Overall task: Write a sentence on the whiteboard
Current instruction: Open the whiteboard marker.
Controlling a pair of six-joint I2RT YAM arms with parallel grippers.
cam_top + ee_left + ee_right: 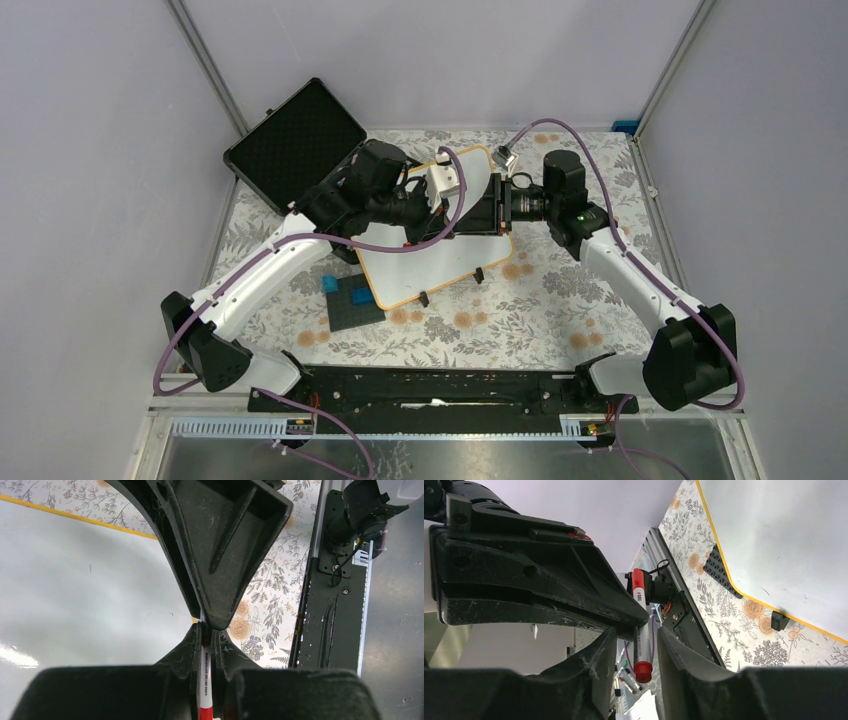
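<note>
- whiteboard (430,265) — lies flat on the floral tabletop (560,300), below both sets of fingers, which meet over its far half.
- Board appearance: white face, thin tan frame, rounded corners, two small black feet on the near edge. The face that shows is plain white.
- left fingers (187,652): closed on a white-and-red marker (640,605).
- right fingers (674,655): apart, straddling the marker with a gap on each side.
- Hidden — the arms cover the board's far half; the marker tip cannot be made out.
</note>
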